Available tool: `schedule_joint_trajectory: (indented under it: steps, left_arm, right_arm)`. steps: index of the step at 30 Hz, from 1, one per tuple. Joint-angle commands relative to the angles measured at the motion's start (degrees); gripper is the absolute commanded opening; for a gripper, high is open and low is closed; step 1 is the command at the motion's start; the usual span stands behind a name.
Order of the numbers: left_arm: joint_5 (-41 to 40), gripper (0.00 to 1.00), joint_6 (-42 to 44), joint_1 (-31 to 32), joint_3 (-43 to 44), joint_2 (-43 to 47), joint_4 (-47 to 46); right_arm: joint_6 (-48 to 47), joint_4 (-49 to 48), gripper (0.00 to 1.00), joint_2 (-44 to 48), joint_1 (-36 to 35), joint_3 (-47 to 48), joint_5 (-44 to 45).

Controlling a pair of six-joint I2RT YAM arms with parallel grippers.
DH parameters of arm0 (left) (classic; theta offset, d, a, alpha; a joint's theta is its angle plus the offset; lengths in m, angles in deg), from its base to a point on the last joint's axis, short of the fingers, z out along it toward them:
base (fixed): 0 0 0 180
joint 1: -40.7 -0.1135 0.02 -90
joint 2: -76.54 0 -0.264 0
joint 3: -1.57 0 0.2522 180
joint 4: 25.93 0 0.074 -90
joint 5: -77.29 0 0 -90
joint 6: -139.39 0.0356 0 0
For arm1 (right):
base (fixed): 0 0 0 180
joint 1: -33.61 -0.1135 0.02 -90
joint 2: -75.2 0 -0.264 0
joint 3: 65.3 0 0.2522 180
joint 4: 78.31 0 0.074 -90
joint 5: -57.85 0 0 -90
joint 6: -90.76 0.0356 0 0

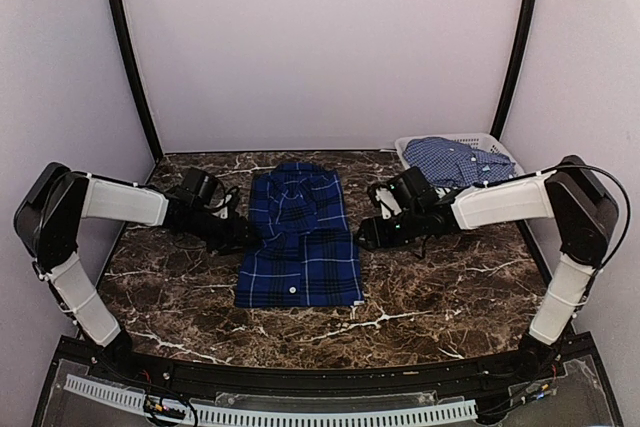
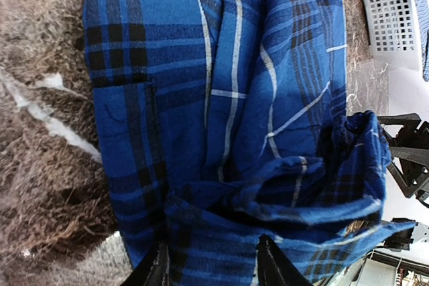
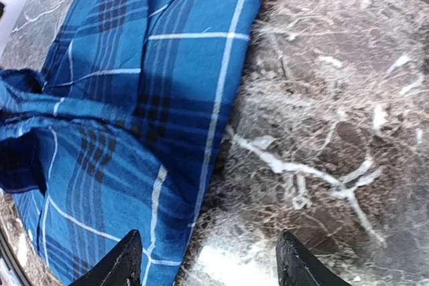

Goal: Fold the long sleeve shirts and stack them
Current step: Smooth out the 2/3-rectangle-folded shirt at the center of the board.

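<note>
Left gripper [image 1: 243, 235] and right gripper [image 1: 362, 235], both open, flank the dark plaid shirt [image 1: 298, 252], half-folded mid-desk [image 1: 450, 292]. Probable next move: grasp the hem and fold it toward the collar.

Table top: dark brown marble-patterned slab [image 1: 440, 287] (white veins throughout). Lying on it: one dark royal-blue plaid cloth shirt with thin white lines [image 1: 298, 247], mid-table, near part flat, far end bunched; one pale plastic lattice basket [image 1: 470, 138], far right corner, apart from the shirt.
</note>
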Motion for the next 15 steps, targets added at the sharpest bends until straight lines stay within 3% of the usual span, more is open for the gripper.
schedule_joint_trajectory:
  steps: [1,10,15]
  left_arm:
    - [0.89,0.43,1.65,0.84,2.87,-2.73,-0.25]
    - [1.28,0.44,1.24,1.66,5.49,-5.53,-0.54]
    - [1.23,0.35,1.16,1.83,6.11,-5.85,-0.28]
  right_arm:
    - [1.60,-6.62,0.65,-0.36,-0.22,-0.69,-3.44]
    - [2.28,-8.07,0.62,-6.55,-0.22,3.24,-6.30]
    - [2.16,-7.45,0.56,-7.94,-0.22,5.76,-6.42]
